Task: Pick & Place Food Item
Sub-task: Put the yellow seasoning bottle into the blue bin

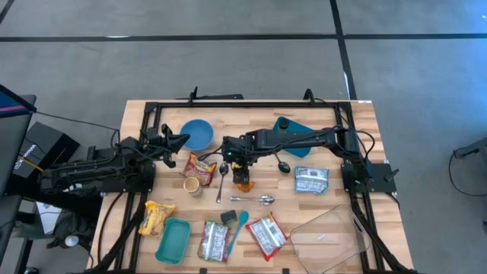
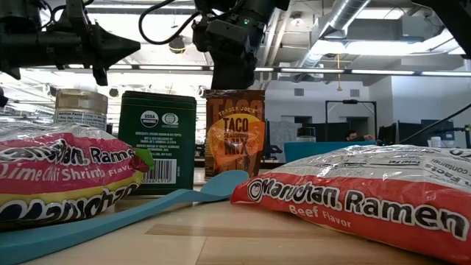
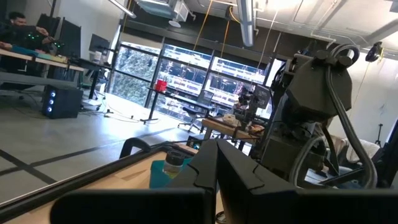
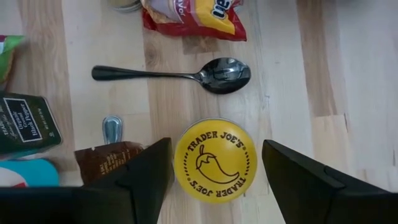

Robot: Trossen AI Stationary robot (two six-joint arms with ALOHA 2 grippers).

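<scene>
Entry: we judge the approach step in hand, right gripper (image 4: 211, 180) with jaws spread above the yellow-lidded Trader Joe's jar (image 4: 214, 164) mid-desk (image 1: 335, 129); next we descend and pinch.

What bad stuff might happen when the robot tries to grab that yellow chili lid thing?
1. The right tool hangs open around the yellow Trader Joe's lid with little room to spare; a finger might bump it and tip it over.
2. The brown packet sits right beside one finger, so it might get pushed or pinched.
3. The spoon lies close by and could get nudged.
The left tool waits by the blue bowl.
</scene>
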